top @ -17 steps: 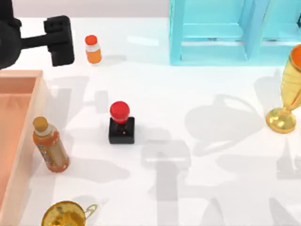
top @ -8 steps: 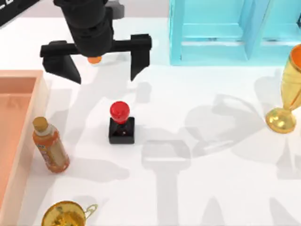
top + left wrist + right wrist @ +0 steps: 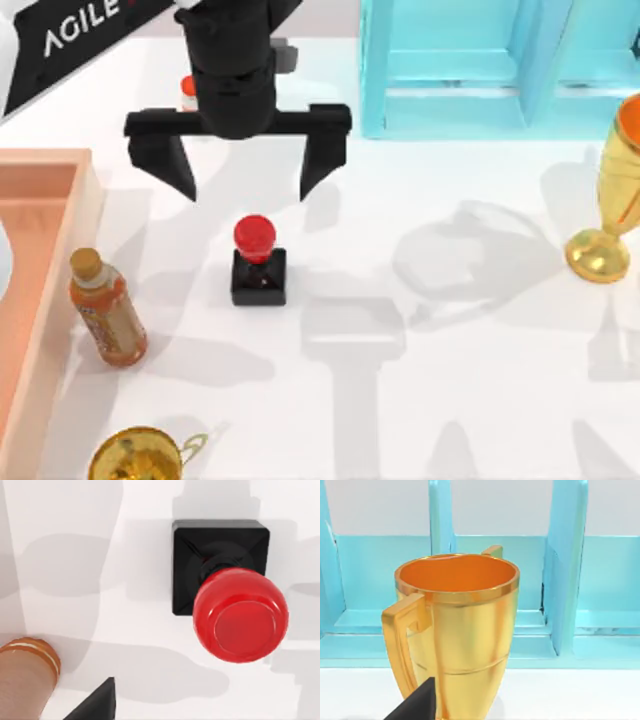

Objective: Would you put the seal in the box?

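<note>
The seal, a black cube with a glossy red knob, stands upright on the white table left of centre. My left gripper hovers just behind it, open wide, one finger on each side of the seal's line and touching nothing. The left wrist view looks straight down on the seal, with one dark fingertip at the picture's edge. The box, a salmon-orange tray, lies at the table's left edge. In the right wrist view, one fingertip of my right gripper sits well off to the side, before a gold cup.
A tea bottle leans by the box's wall. A small orange bottle peeks out behind the left arm. Gold cups stand at the front left and far right. A light-blue shelf spans the back right.
My left arm has swung in from the far left, turned its open gripper and come forward to just behind the seal. The seal has not moved.
</note>
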